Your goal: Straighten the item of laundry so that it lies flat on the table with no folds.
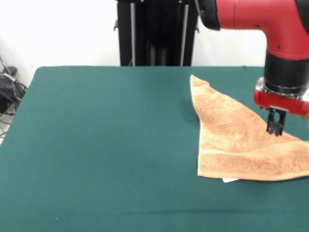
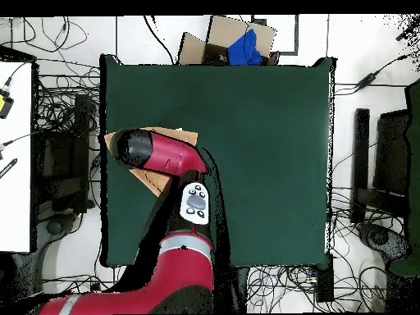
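The orange-tan towel [image 1: 236, 140] lies on the green table [image 1: 96, 145] at the right in the front view. It is folded into a rough triangle, with a striped band along its near edge and a small white tag [image 1: 230, 180] sticking out below. Its right end runs out of the picture. My gripper [image 1: 275, 128] hangs over the towel's right part, fingers together, tips well above the cloth. In the overhead view the red arm [image 2: 164, 156] covers the gripper and most of the towel [image 2: 174, 132], which lies at the table's [image 2: 262, 148] left edge.
The black pedestal [image 1: 157, 31] stands behind the table's far edge. In the overhead view a cardboard box with blue contents [image 2: 234, 41] sits beyond the top edge. Cables lie on the floor around the table, and a white desk [image 2: 15, 156] stands at the left.
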